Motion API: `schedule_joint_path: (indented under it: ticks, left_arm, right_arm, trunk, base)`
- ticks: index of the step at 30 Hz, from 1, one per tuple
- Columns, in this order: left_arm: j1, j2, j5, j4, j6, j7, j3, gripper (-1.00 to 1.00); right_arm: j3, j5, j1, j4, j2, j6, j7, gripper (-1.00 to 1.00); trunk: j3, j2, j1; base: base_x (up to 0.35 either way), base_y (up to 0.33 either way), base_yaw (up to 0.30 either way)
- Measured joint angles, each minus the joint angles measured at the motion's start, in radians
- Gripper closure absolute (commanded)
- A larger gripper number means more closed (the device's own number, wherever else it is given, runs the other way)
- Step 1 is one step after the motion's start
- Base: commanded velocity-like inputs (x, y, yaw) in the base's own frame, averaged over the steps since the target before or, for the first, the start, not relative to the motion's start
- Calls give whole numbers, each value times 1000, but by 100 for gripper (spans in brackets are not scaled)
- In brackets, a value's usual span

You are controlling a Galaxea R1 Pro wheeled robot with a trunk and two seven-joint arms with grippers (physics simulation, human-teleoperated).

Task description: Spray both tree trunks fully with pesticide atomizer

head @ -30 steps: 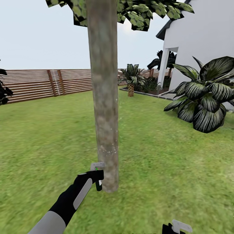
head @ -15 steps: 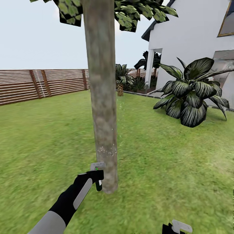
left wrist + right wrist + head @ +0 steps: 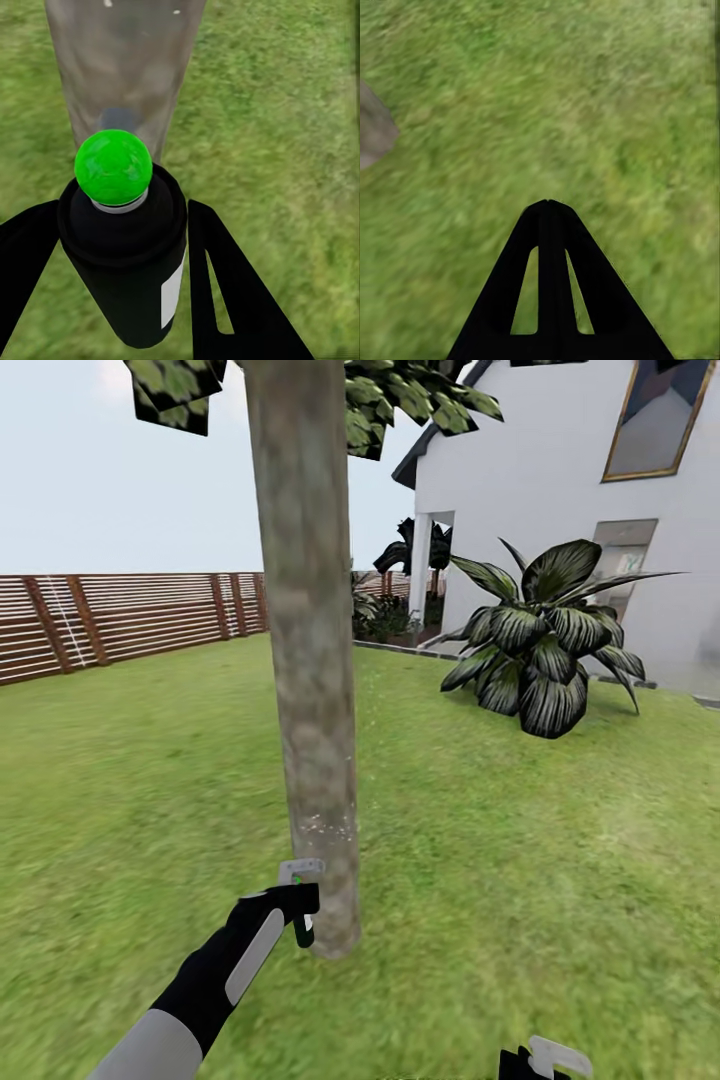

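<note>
Left gripper (image 3: 300,908): fingers (image 3: 232,300) clamped on either side of the pesticide atomizer (image 3: 300,900), held low, just beside the foot of the tree trunk (image 3: 305,660).
Pesticide atomizer: dark body with bright green cap in the left wrist view (image 3: 124,247); only a bit of green top and dark body showing in the head view, pointing at the bark.
Pesticide (image 3: 325,822): fine white specks in a band low on the trunk, above the atomizer.
Right gripper (image 3: 549,217): fingers pressed together, empty, over grass (image 3: 520,860).
Garden surroundings: slatted brown fence (image 3: 130,615), white house (image 3: 560,490), broad-leafed plant (image 3: 540,640).
</note>
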Motion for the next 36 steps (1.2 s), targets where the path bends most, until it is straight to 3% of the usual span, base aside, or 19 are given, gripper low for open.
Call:
schedule_joint_path:
  ticks: [6, 10, 13, 17, 20, 27, 36]
  left_arm:
    - [11, 0, 1, -13, 0, 4, 1, 100]
    - [12, 0, 3, -82, 31, 12, 6, 100]
    - [12, -1, 4, -199, 182, 49, 12, 100]
    - [-1, -4, 0, -357, 401, 171, 19, 100]
    - [-66, -12, 6, -421, 500, 262, 39, 100]
    - [-242, -39, 11, -425, 513, 369, 48, 100]
    - [-416, -59, 20, -320, 511, 382, 50, 100]
  right_arm:
    - [0, 0, 0, 0, 0, 0, 0, 100]
    - [0, 0, 0, 0, 0, 0, 0, 100]
    - [1, 1, 0, 6, 0, 0, 0, 100]
    - [1, 4, 0, 20, 1, 0, 0, 100]
    - [1, 4, 0, 22, 2, 0, 0, 100]
    - [1, 5, 0, 24, 2, 1, -1, 100]
    - [1, 6, -2, 43, 2, 2, 0, 100]
  trunk:
    - [0, 0, 0]
    - [0, 0, 0]
    - [0, 0, 0]
    - [0, 0, 0]
    - [0, 0, 0]
    - [0, 0, 0]
    - [0, 0, 0]
  base:
    - [-16, 100, -118]
    - [-1, 9, -11]
    - [0, 2, -2]
    - [0, 0, 0]
    - [0, 0, 0]
    - [0, 0, 0]
    - [0, 0, 0]
